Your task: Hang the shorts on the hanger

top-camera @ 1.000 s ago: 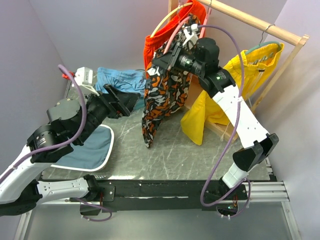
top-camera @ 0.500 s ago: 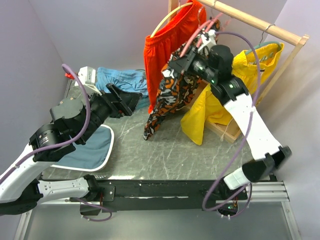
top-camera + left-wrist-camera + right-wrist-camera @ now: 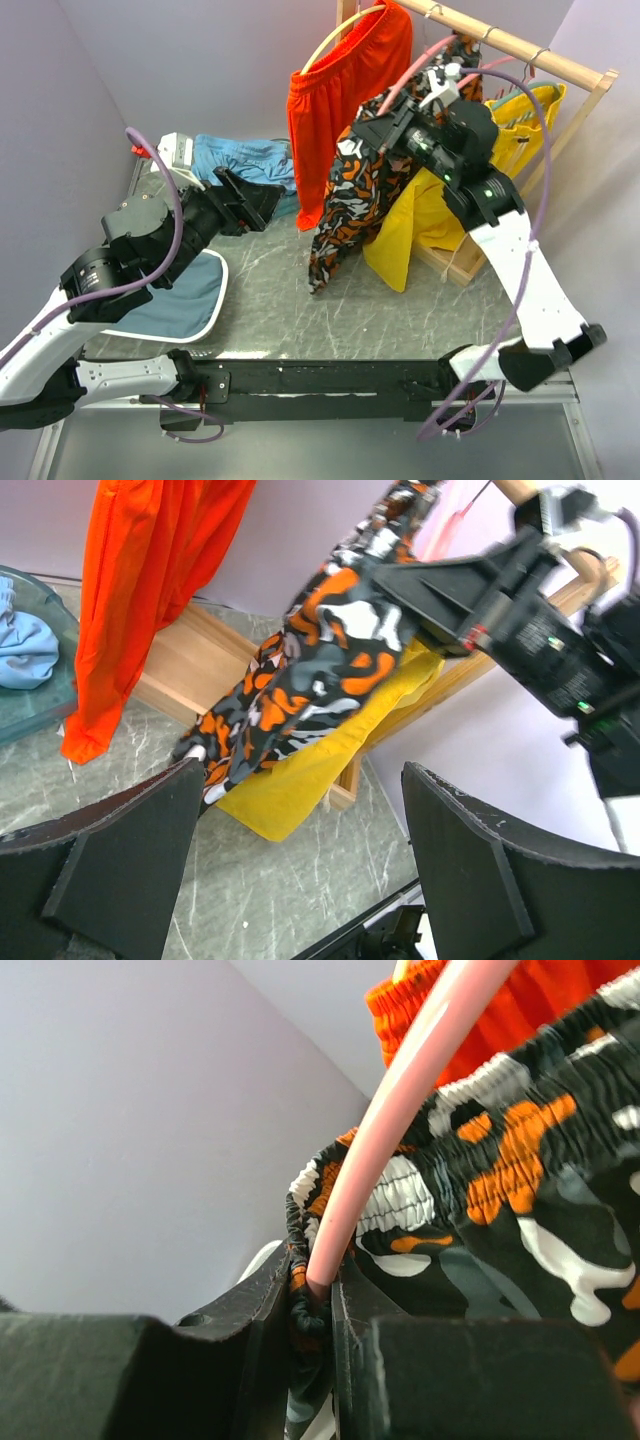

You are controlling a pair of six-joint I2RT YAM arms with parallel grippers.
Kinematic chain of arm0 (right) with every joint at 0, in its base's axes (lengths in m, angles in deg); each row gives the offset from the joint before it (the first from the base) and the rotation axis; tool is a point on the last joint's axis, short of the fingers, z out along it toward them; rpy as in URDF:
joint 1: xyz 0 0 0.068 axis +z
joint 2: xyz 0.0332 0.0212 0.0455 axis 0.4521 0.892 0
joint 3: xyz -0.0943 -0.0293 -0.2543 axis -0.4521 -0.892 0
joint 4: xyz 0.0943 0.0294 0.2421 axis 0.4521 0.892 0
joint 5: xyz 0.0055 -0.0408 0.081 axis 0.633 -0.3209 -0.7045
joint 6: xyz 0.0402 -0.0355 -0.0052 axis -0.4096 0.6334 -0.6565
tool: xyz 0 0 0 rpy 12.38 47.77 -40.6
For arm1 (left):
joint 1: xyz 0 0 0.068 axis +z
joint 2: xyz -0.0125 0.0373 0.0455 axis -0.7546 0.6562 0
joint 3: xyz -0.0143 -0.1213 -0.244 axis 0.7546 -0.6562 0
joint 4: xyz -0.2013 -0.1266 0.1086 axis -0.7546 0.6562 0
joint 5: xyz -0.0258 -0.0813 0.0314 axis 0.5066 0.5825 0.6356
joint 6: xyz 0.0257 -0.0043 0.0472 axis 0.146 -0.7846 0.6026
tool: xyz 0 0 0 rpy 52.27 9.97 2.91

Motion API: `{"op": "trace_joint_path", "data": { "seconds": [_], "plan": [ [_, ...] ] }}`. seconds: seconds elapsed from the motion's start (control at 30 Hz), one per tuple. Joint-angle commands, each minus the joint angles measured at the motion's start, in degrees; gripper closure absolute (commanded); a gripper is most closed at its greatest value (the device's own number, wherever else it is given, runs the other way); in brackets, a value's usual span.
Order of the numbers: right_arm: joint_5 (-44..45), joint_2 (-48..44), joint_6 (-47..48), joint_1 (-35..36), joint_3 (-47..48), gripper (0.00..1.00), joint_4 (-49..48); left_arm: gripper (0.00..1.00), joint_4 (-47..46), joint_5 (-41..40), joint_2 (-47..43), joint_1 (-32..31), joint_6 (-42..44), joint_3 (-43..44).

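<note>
no readable text, labels or numbers

The shorts (image 3: 350, 200) hang squeezed between the orange shorts (image 3: 345, 90) on the left and the yellow shorts (image 3: 425, 220) behind, with the wooden rail (image 3: 520, 45) overhead. Open bench (image 3: 280, 300) lies in front of them, where the left pincer (image 3: 268, 203) has an unblocked path from the left.

Left hand (image 3: 302, 810) up front, its two black fingers spread wide with nothing between them. Dead ahead hang the camo shorts (image 3: 320, 670), and the right hand (image 3: 400, 580) is gripping them near the top. Yellow shorts (image 3: 290, 795) drape just behind and below. Orange shorts (image 3: 150, 570) hang to the left, over the wooden rack base (image 3: 185, 665). A blue cloth (image 3: 22, 645) sits at the left edge, grey marbled counter (image 3: 290, 890) underneath.
</note>
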Motion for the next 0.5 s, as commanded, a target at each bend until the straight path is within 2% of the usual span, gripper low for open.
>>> {"op": "trace_joint_path", "data": {
  "seconds": [0.0,0.47],
  "plan": [
    [-3.1,4.7,2.6,-0.3,6.7,1.0,-6.1,0.14,-2.8,0.1,0.5,0.3,1.7,1.1],
    [-2.4,20.6,1.7,-0.3,23.8,1.0,-6.6,0.14,-2.6,5.1,2.4,5.5,1.9,1.5]
  ]
}}
